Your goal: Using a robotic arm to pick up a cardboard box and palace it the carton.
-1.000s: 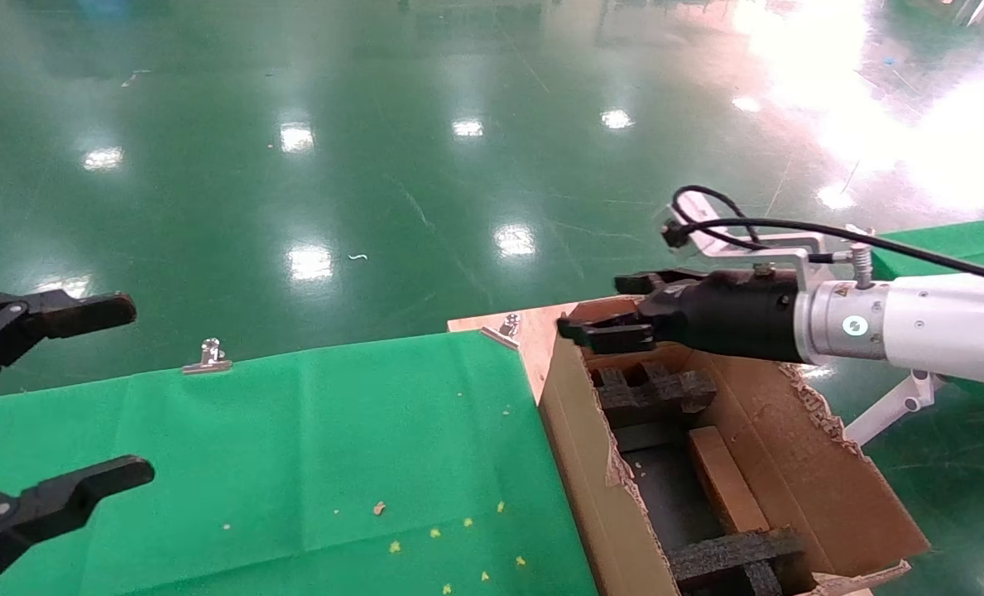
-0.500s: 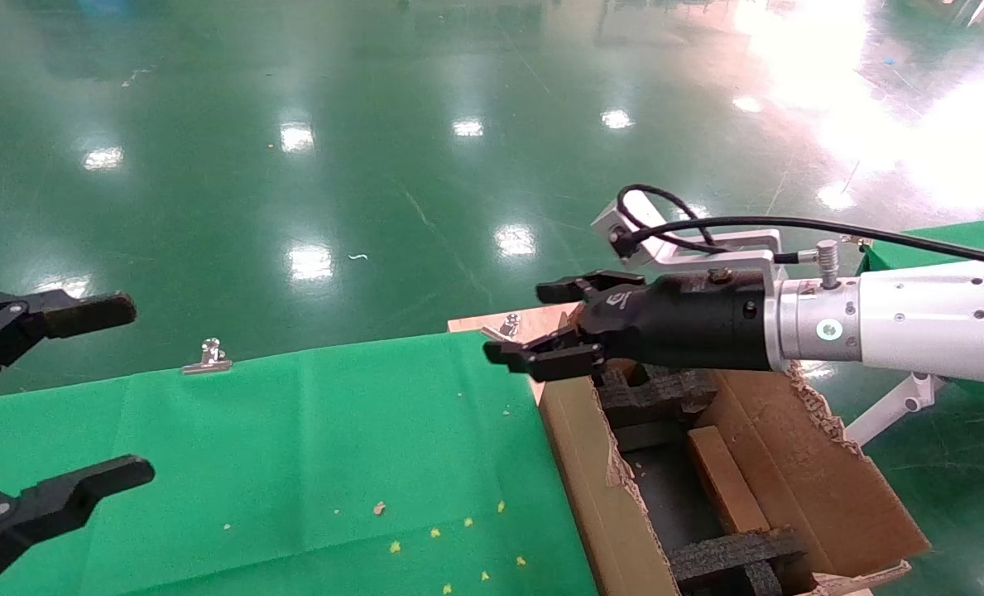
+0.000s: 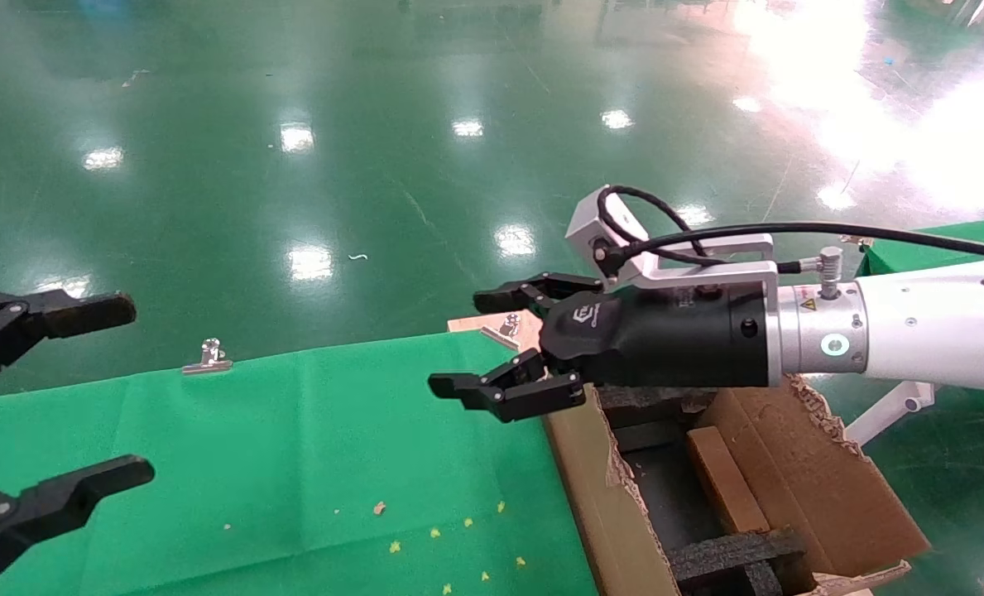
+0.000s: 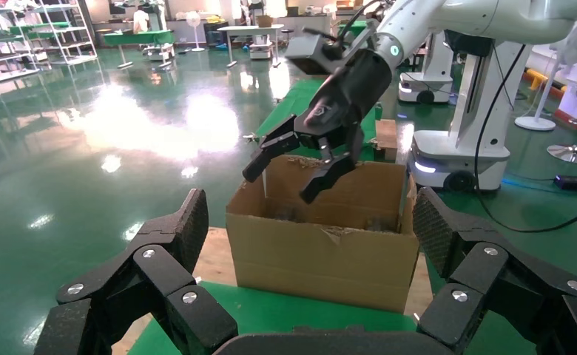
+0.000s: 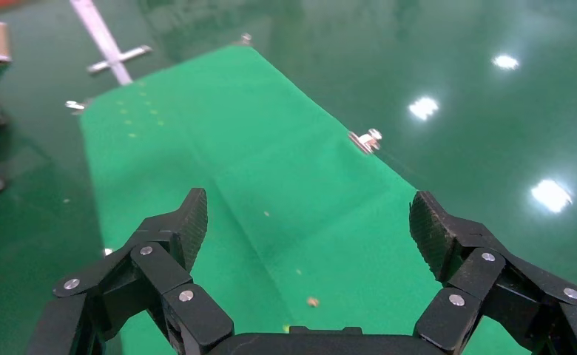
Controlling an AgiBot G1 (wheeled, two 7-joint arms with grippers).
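The counter (image 3: 293, 430), draped in green cloth, fills the lower left of the head view and carries only scattered crumbs. The carton (image 3: 591, 497) stands at the lower right, flaps raised, black foam blocks (image 3: 732, 555) inside. A cardboard box (image 3: 723, 480) lies within it, lower right of centre, its long axis running from upper left to lower right, seemingly resting between the foam blocks. The right arm's end effector (image 3: 492, 343) sits at centre frame, released and empty, projecting leftward past the carton's near corner over the counter edge. That box therefore lies behind and below it, toward the lower right. No other box is visible on the counter. The left end effector (image 3: 53, 397) is parked at the left edge, also spread wide, well apart from the carton; the right arm is plainly nearer.
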